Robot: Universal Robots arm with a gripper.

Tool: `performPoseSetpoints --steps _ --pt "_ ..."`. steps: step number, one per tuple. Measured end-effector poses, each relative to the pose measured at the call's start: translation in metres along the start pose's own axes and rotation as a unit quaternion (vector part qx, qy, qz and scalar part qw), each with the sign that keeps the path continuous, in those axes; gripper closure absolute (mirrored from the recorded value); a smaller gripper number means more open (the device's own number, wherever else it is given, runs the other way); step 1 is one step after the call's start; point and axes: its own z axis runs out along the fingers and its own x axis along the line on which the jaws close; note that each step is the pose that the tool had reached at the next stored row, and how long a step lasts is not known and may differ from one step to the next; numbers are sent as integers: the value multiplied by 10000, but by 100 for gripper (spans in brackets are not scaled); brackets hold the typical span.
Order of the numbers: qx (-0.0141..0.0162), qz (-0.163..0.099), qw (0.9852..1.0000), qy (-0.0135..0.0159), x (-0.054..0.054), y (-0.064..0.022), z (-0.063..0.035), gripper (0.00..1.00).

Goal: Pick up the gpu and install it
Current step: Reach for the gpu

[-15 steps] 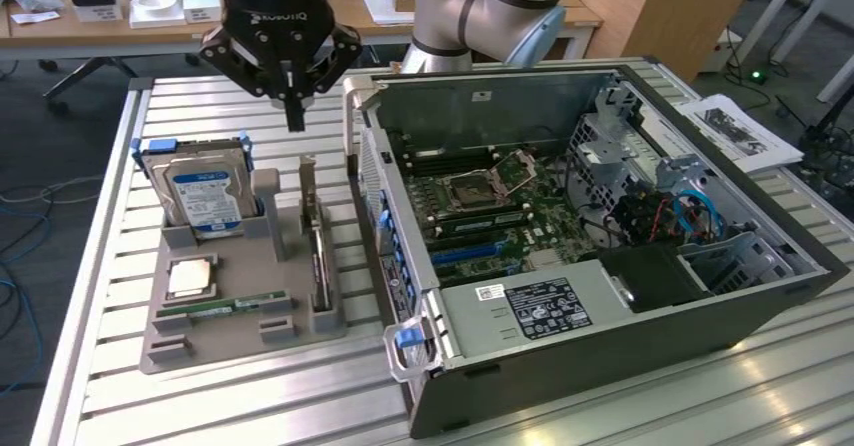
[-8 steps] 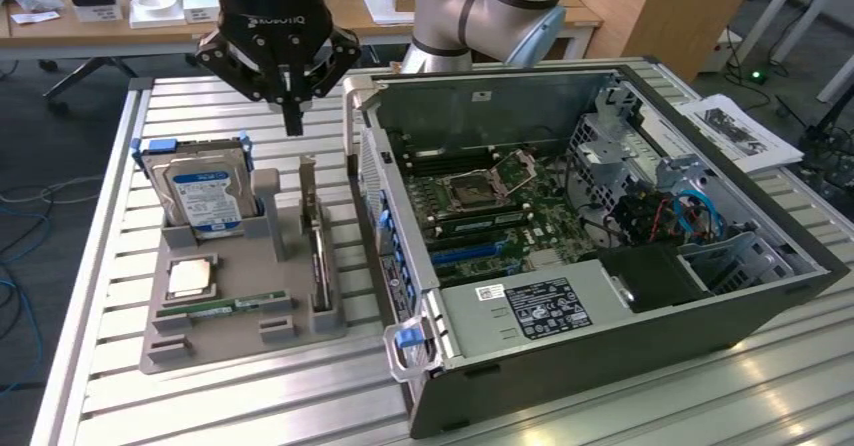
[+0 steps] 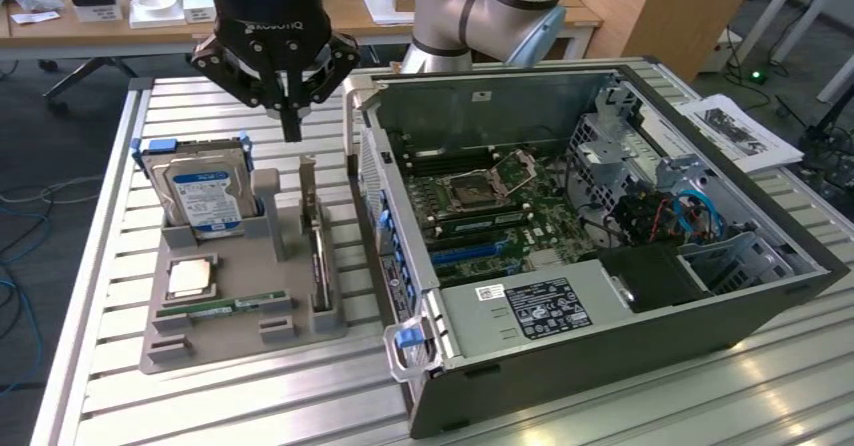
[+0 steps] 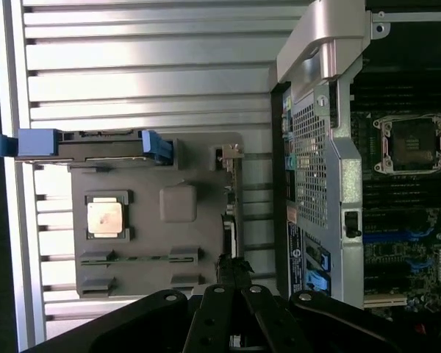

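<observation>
- Exterior view: the hand hangs point-down with its fingers pressed together and nothing between them. It is above the far end of the tray and touches nothing.
- The gpu stands on edge in a slot along the tray's side nearest the case, on the exterior view's right of the tray. It is not yet lifted. Standing upright, its long top edge probably gives the fingers something to pinch from above.
- The tray's other parts sit in their own seats, likely so each stays put and easy to reach. The hard drive is upright at the far end, the CPU lies flat, and the RAM stick lies nearer the camera.
- The case lies on its side with the cover off, so the motherboard faces up. This probably lets a card go straight down into it.
- The table is slatted bare metal. Behind it are the arm and cluttered desks, with papers at the exterior view's right.
- Wrist view: the hand is seen from above with its dark fingers together. The tips sit over the line of the gpu, which shows here as a thin strip on edge.
- The tray holds the hard drive with blue handles, the CPU and the RAM stick.
- The gpu lies between the tray's body and the case. Inside the case the empty socket shows.
- The table shows as pale ribbed slats.
</observation>
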Motion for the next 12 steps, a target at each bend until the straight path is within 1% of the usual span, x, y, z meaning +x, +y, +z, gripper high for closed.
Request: performPoseSetpoints --steps 6,12 --pt "0 0 10000 0 5 -76 -4 89" --pt "0 0 10000 0 12 -122 -6 89"
